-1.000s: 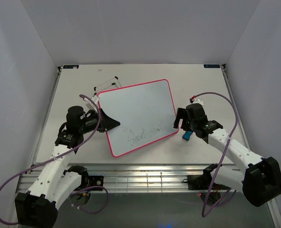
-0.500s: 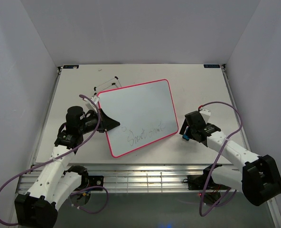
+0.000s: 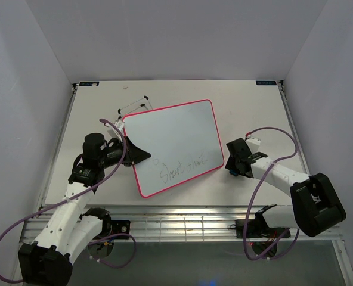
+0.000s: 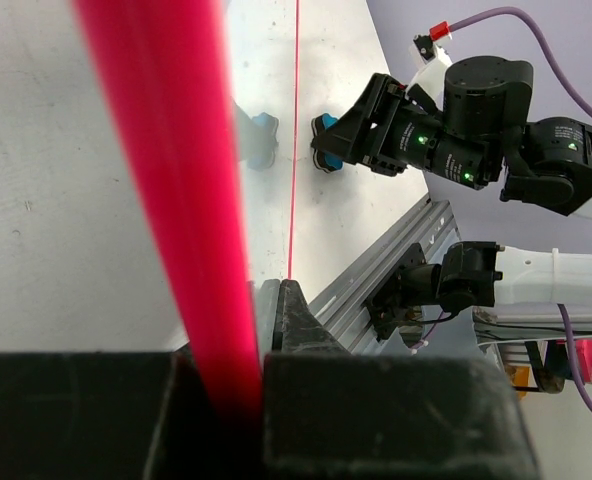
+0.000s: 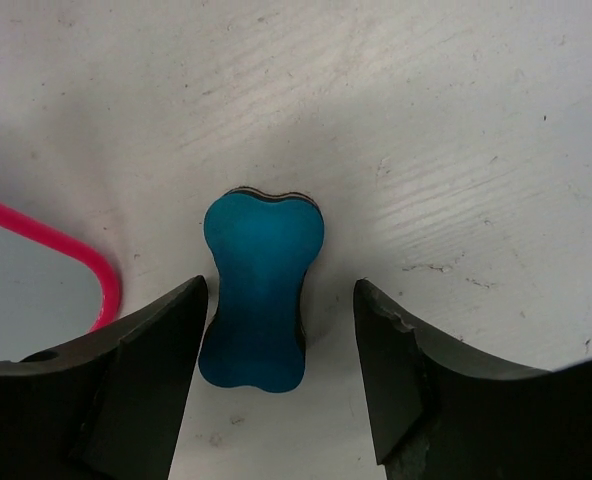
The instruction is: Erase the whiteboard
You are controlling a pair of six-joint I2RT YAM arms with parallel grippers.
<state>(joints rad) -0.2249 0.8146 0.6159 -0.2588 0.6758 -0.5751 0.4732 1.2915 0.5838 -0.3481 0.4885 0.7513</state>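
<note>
The whiteboard (image 3: 173, 140), white with a pink-red frame, lies slanted on the table with dark handwriting (image 3: 183, 167) near its front edge. My left gripper (image 3: 141, 154) is shut on its left edge; in the left wrist view the red frame (image 4: 166, 200) runs between the jaws of that gripper (image 4: 246, 305). A small blue bone-shaped eraser (image 5: 261, 290) lies flat on the table just right of the board's corner (image 5: 98, 275). My right gripper (image 5: 279, 284) stands open astride the eraser, with a gap on both sides, wider on the right. The top view shows this gripper (image 3: 231, 166) right over the eraser.
A clear stand with dark corners (image 3: 132, 107) sits behind the board's far left corner. An aluminium rail (image 3: 182, 217) runs along the table's near edge. Grey walls close in the table on three sides.
My right gripper has moved left and down onto the eraser, and its jaws have narrowed around it. The left gripper and the whiteboard have not moved.
</note>
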